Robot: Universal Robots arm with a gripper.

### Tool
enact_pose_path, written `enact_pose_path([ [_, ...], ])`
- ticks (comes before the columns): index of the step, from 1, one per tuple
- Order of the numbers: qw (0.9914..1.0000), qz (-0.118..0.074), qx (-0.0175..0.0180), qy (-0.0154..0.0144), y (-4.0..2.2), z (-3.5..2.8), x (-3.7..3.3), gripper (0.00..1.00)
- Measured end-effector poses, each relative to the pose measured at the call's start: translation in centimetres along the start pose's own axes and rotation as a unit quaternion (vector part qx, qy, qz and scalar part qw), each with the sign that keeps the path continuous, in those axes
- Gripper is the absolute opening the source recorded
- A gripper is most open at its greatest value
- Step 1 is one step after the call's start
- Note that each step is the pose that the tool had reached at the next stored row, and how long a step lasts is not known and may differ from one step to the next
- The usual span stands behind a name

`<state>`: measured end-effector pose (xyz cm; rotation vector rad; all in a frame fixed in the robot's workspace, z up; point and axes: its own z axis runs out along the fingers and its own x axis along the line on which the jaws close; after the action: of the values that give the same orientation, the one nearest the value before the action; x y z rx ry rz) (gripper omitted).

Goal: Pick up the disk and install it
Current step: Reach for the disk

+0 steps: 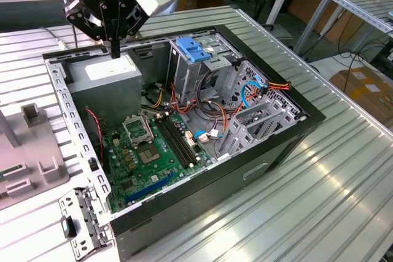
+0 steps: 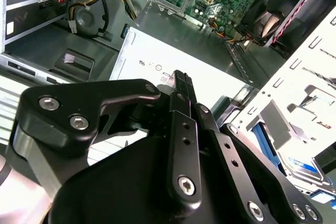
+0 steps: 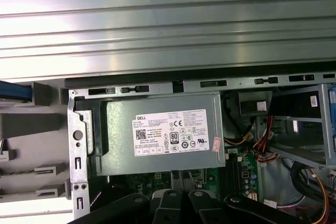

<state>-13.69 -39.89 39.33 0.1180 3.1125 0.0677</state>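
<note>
My gripper (image 1: pixel 115 49) hangs over the rear corner of the open computer case (image 1: pixel 270 151), just above the grey power-supply box (image 1: pixel 107 72). Its fingers are shut together with nothing between them, which the second wrist view confirms at the gripper (image 2: pixel 181 80). Outside the case wall the disk (image 2: pixel 303 167) shows a blue edge and a white label with a blue band, resting in a grey stand. In the first wrist view the disk (image 3: pixel 16 92) appears as a blue strip beside the case. A light-blue bracket (image 1: pixel 193 49) sits on the drive cage (image 1: pixel 202 72).
Inside the case lie the green motherboard (image 1: pixel 147 151), bundles of coloured cables (image 1: pixel 258 87) and a metal card bracket (image 1: pixel 258 127). A grey fixture (image 1: pixel 34 151) stands at the exterior view's left on the ribbed table (image 1: pixel 319 200). A loose metal plate (image 1: pixel 83 225) lies near the front corner.
</note>
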Motion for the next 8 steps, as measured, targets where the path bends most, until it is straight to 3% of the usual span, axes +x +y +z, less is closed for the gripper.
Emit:
enact_pose_path([
  [8,1.0,0.0,0.0,0.0,-0.03,-0.01,0.32,0.11],
])
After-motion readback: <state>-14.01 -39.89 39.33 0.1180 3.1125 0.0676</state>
